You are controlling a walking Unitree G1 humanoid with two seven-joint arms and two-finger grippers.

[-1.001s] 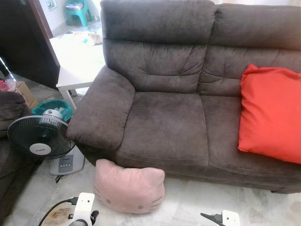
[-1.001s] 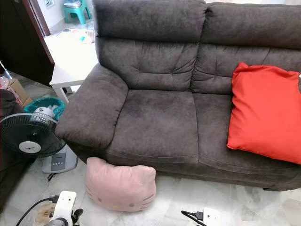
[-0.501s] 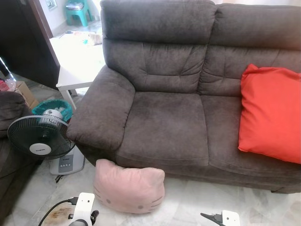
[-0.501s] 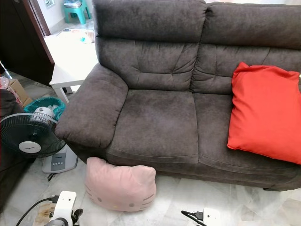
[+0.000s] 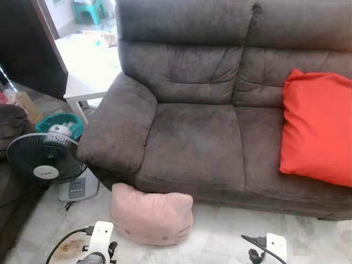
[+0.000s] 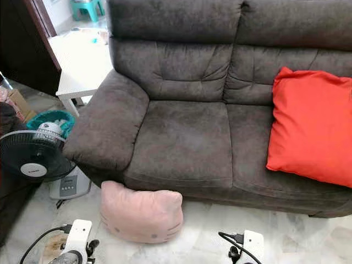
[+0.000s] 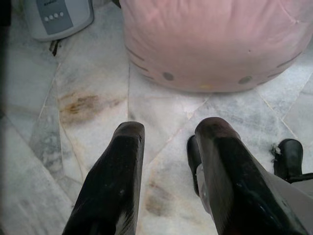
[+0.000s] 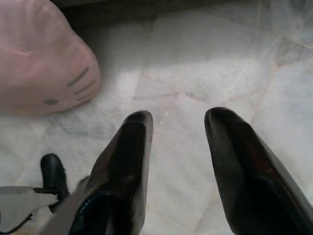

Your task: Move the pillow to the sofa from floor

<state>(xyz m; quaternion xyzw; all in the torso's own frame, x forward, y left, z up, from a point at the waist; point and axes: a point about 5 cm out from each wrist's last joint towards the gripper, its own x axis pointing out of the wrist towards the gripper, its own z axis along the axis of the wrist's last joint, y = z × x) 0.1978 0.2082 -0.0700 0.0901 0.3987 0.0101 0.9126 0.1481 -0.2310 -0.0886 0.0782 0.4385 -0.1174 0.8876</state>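
A pink cat-face pillow [image 5: 150,215] lies on the marble floor, leaning against the front of the dark brown sofa [image 5: 192,143]. In the left wrist view my left gripper [image 7: 168,132] is open above the floor, short of the pillow [image 7: 210,39]. In the right wrist view my right gripper [image 8: 178,120] is open too, with the pillow [image 8: 39,63] off to one side. Both wrists show at the bottom edge of the eye views, the left wrist [image 5: 99,245] near the pillow and the right wrist [image 5: 272,247] further right.
A red cushion [image 5: 316,129] leans on the sofa's right seat. A black standing fan [image 5: 41,159] and its grey base [image 5: 77,190] stand left of the sofa arm, with a teal basket [image 5: 60,121] and a white table [image 5: 91,77] behind. A dark armchair [image 5: 11,126] sits at far left.
The whole scene has slid slightly upward in the eye views, so the camera has tilted down. Both wrists show a little more at the bottom edge. The pillow has not moved.
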